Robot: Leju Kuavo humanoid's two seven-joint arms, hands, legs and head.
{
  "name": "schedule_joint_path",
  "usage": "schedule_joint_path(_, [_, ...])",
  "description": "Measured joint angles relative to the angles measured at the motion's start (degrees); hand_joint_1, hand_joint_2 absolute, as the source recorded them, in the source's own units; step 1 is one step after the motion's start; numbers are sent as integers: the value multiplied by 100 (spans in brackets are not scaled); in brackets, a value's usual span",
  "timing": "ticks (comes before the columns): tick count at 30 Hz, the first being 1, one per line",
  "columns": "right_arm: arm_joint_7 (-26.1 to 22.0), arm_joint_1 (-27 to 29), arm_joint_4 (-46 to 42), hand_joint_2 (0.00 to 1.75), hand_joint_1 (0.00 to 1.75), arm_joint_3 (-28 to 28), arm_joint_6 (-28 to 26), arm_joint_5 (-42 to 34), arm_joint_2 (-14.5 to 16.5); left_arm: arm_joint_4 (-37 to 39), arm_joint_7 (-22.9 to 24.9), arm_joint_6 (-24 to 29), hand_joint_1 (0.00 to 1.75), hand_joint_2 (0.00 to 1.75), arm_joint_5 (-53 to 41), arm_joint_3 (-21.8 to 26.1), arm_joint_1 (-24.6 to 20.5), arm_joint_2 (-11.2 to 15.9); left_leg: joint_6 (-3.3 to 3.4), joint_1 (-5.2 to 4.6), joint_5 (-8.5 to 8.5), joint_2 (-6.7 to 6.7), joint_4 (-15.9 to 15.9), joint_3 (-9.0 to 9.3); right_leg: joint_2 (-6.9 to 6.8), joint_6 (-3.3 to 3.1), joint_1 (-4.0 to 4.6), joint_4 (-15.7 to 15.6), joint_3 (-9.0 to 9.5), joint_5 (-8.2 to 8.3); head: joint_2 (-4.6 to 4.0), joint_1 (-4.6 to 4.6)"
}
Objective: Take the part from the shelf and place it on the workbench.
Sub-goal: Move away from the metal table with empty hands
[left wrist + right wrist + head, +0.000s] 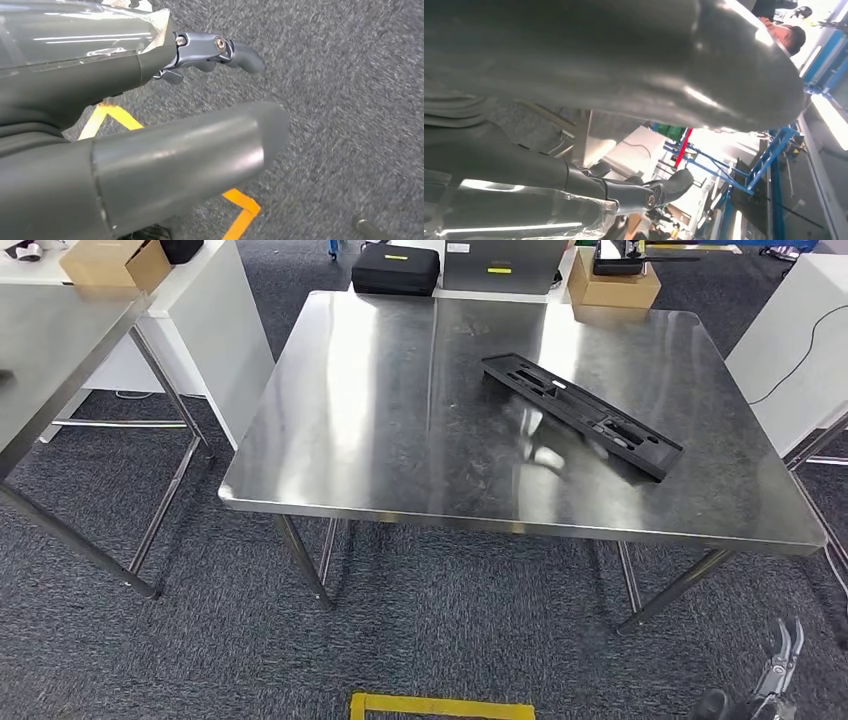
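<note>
We see the long black part lying flat on the steel counter, set at a slant across its right half, with one end toward the middle of the far side and the other end nearer the right edge, though still clear of it. The left half of the counter is bare metal, and so is the strip along the near edge. A second steel table stands to the left, separated from the counter by a lane of grey carpet, and a white cabinet sits behind that lane. Beyond the far edge are a black case and a cardboard box; the case carries a small yellow label, but we cannot read any writing on it. A yellow tape mark lies on the carpet just in front of us. The right hand hangs low at the bottom right, below the counter's height, its fingers apart and holding nothing. The left hand hangs over the carpet beside the yellow tape, its fingers loosely spread and empty.
</note>
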Motion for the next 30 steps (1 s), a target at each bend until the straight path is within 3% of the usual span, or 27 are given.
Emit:
schedule_joint_path(2, [0,8,-1,0,0,-42,8,-1,15,0,0,0,0,0,-1,-3,-2,2,93,-16,137,38,-5,-164,12,-103,11,666,-202,-574,0,39])
schedule_joint_path(3, [0,10,-1,0,0,-58,19,-5,24,0,0,0,0,0,-8,-3,-1,3,114,-33,207,55,-2,-250,17,-118,16,1050,-270,-788,0,50])
schedule_joint_path(4, [0,12,-1,0,0,-75,41,-14,37,0,0,0,0,0,-15,-4,0,3,120,-53,281,69,2,-341,19,-97,20,1357,-276,-881,0,55])
schedule_joint_path(5, [0,14,-1,0,0,-95,77,-39,54,0,1,0,0,0,-22,-4,2,3,121,-72,354,78,6,-436,19,-49,22,1509,-206,-847,0,56])
schedule_joint_path(6, [0,15,-1,0,0,-122,129,-79,79,0,3,0,0,0,-28,-3,2,2,118,-89,425,85,12,-529,19,6,27,1466,-47,-724,0,57])
schedule_joint_path(7, [0,14,-1,0,0,-154,186,-125,110,0,7,0,0,0,-28,-1,2,2,111,-103,494,84,21,-608,19,36,38,1222,210,-592,0,57])
schedule_joint_path(8, [0,11,-1,0,0,-189,242,-172,144,0,14,3,0,0,-27,0,0,-1,97,-117,555,83,35,-676,19,25,61,807,559,-526,0,56])
schedule_joint_path(10, [0,-13,5,0,0,-244,340,-217,214,0,30,17,0,0,-25,4,0,-4,53,-144,674,80,81,-772,15,-68,114,-164,1224,-615,0,52])
schedule_joint_path(11, [-1,-31,13,0,0,-265,381,-219,243,0,34,23,0,0,-21,5,1,-4,27,-148,733,84,95,-814,15,-110,138,-465,1398,-685,0,44])
schedule_joint_path(12, [-1,-49,23,0,0,-283,415,-214,265,0,36,27,0,0,-16,6,4,-2,1,-147,791,87,104,-845,15,-135,154,-608,1445,-714,-1,39])
schedule_joint_path(15, [-2,-66,41,0,0,-315,452,-205,286,0,35,26,0,0,-6,7,7,1,-35,-135,870,89,99,-880,17,-165,176,-581,1382,-686,-1,33])
schedule_joint_path(18, [0,-85,69,0,0,-327,462,-197,298,1,30,26,0,0,-4,7,12,7,-59,-131,814,67,129,-906,3,-193,154,-585,1347,-647,0,34])
schedule_joint_path(20, [233,-285,507,0,0,-431,536,-183,337,5,36,49,0,0,-1,8,23,28,-166,-67,184,18,897,-1054,-34,-274,116,-546,1090,-434,1,6])
schedule_joint_path(21, [344,-527,1050,0,0,-562,606,-224,324,8,51,78,0,0,1,10,30,39,-228,-16,-3,-5,1283,-1049,-52,-297,93,-490,888,-289,1,-9])
schedule_joint_path(22, [416,-801,1725,0,0,-729,683,-284,285,10,71,107,0,0,-1,13,28,44,-274,32,-91,-9,1512,-925,-56,-290,83,-407,682,-167,1,-27])
schedule_joint_path(23, [386,-1054,2373,0,0,-903,746,-365,226,10,89,133,0,0,-5,14,17,43,-305,64,39,-11,1327,-671,-58,-251,71,-316,521,-91,1,-34])
schedule_joint_path(24, [304,-1251,2877,0,0,-1040,767,-389,165,11,98,145,0,0,-13,15,3,40,-321,68,78,-22,891,-363,-58,-213,66,-242,408,-51,0,-44])
schedule_joint_path(25, [311,-1400,3264,0,0,-1148,725,-345,118,11,115,162,0,0,-20,16,-10,38,-313,60,8,-33,527,-137,-61,-169,69,-194,338,-14,0,-48])
schedule_joint_path(26, [425,-1568,3652,0,0,-1244,605,-243,65,13,142,199,0,0,-27,21,-15,35,-290,44,-93,-37,287,-27,-63,-124,79,-174,297,31,-1,-47])
schedule_joint_path(28, [867,-2026,4773,0,0,-1491,312,-46,-120,18,233,338,0,0,-67,31,-10,29,-168,16,-84,-22,164,-50,-56,-30,82,-205,255,144,-1,-34])
schedule_joint_path(30, [1352,-2427,6038,0,0,-1790,130,13,-354,25,318,501,0,0,-161,34,-19,9,-32,13,42,8,136,-160,-38,-11,65,-122,187,52,-1,-27])
